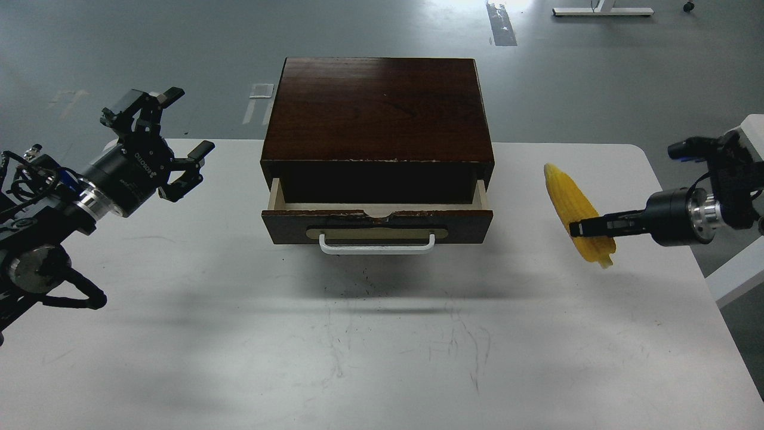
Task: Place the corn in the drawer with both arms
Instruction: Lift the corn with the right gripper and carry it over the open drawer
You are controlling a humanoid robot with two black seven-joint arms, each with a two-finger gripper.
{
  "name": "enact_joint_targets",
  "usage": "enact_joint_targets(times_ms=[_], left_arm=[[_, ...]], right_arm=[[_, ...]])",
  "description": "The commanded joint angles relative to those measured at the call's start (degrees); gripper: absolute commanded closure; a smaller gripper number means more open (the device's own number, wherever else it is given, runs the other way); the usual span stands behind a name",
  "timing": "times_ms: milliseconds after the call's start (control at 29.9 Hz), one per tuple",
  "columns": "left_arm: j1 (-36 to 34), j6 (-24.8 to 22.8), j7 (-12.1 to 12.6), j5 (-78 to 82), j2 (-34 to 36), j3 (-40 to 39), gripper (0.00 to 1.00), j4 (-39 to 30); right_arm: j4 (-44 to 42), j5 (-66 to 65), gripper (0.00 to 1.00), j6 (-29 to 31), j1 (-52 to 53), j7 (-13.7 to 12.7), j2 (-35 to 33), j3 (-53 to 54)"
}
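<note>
A: Corn (573, 203) goes in the drawer, so start big: where does everything sit?

B: A white surface (358, 358) carries a dark wooden box (379, 107) at mid-back. Its drawer (377, 220) is pulled well out, showing a wide gap behind the front with the white handle (377, 245).

A: And the arms?

B: The left arm (54, 209) comes in well to the left of the box, its tool (173, 128) raised, fingers spread apart and holding nothing. The right arm (692, 209) reaches in from the right edge.

A: The cob itself?

B: It is right of the box, well apart from the drawer. The right tool (588, 229) has its thin fingers closed across the cob's lower part, near the stub end.

A: Long axis?

B: It runs away from me, tilted a bit left at the far tip, crosswise to the right tool. The drawer lies to the cob's left and is already open enough, so the right tool can carry the cob straight to it.
</note>
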Motion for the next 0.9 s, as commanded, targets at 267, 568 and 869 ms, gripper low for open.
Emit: enact_joint_targets(times_ms=[267,568,869], left_arm=[[-0.02,0.09,0.0,0.09,0.01,-0.97,0.01,-0.63],[-0.11,0.09,0.0,0.09,0.45,-1.06,0.01,-0.63],[-0.03,0.09,0.0,0.09,0.8,-1.58,0.01,-0.63]], right_arm=[[2.47,-1.32,1.0,-0.13,26.65,0.0,9.12,-10.99],[2.38,-8.87,1.0,-12.25,33.86,0.0,28.2,-21.27],[2.47,-16.34,1.0,-21.65,35.8,0.0,35.58,-24.88]])
